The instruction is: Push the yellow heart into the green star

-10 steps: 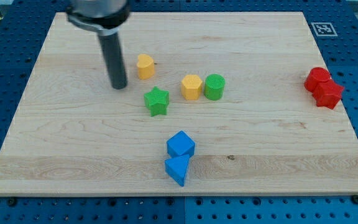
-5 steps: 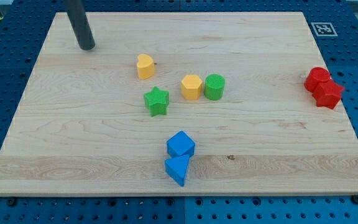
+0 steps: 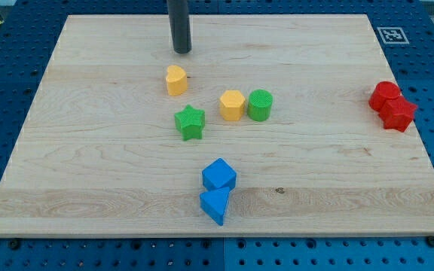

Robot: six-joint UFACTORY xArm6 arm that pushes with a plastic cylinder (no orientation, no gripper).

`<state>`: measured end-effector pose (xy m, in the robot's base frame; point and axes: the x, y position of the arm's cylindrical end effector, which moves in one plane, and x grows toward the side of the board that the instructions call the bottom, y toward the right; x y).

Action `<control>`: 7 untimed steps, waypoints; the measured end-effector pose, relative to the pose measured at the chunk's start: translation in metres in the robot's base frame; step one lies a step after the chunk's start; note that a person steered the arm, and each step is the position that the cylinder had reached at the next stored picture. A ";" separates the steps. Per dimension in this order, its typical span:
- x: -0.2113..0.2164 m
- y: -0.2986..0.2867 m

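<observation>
The yellow heart (image 3: 175,80) lies on the wooden board (image 3: 89,150), left of centre. The green star (image 3: 190,122) lies just below and slightly right of it, with a small gap between them. My tip (image 3: 181,50) rests on the board directly above the yellow heart, towards the view's top, a short way from it and not touching it.
A yellow hexagon block (image 3: 232,105) and a green cylinder (image 3: 260,105) sit side by side right of the star. A blue cube (image 3: 218,175) and a blue triangular block (image 3: 215,204) lie near the view's bottom. Two red blocks (image 3: 392,105) sit at the right edge.
My tip moved from left of the yellow heart up to the board's top left, then right to a spot just above the heart. No block has moved.
</observation>
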<state>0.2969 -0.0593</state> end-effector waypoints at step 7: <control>0.126 -0.037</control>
